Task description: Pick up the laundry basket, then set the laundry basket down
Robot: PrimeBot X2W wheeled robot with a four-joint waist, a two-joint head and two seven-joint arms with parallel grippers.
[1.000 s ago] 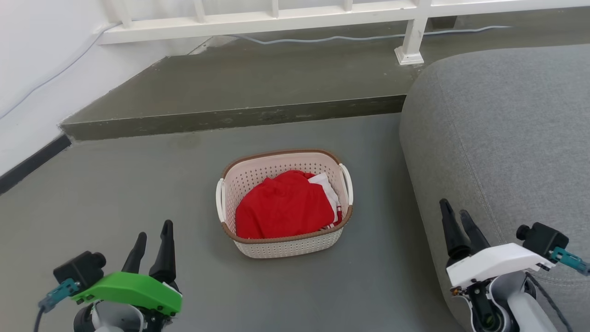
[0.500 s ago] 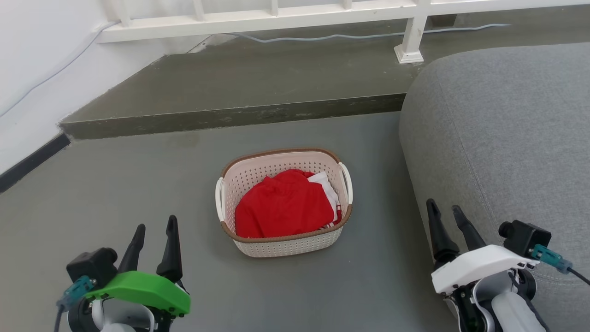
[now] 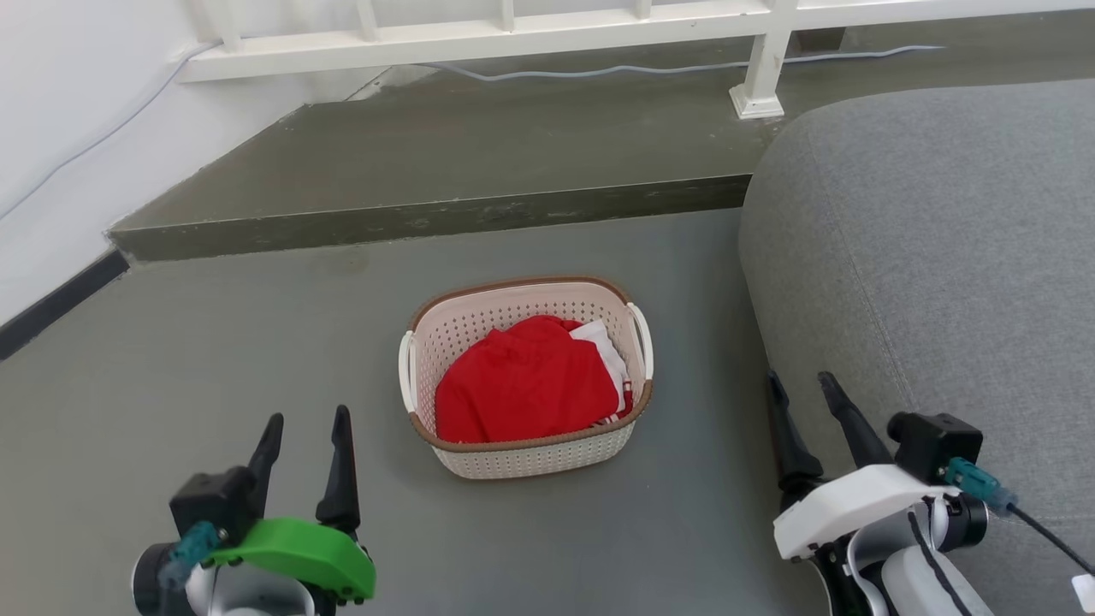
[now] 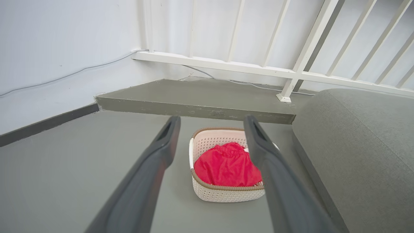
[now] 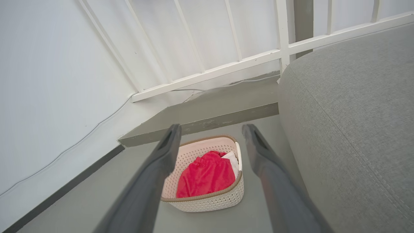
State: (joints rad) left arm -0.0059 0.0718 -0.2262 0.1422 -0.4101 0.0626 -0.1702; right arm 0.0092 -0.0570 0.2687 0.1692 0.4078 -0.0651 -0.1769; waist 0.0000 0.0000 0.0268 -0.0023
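Where laundry basket (image 3: 530, 458) sits, open floor (image 3: 214, 342) left, sofa (image 3: 898, 257) edge near right.

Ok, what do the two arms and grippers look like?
Left gripper: two long dark tapered fingers, green cover. Right gripper: same fingers, white cover, pale forearm, dark cable. Each carries a black camera block with a teal connector.

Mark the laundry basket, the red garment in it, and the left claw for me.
laundry basket (image 3: 530, 458), head view, near perforated wall.
red garment (image 3: 522, 385), head view, middle of the cloth.
left claw (image 3: 309, 417), head view, midway between its fingertips.
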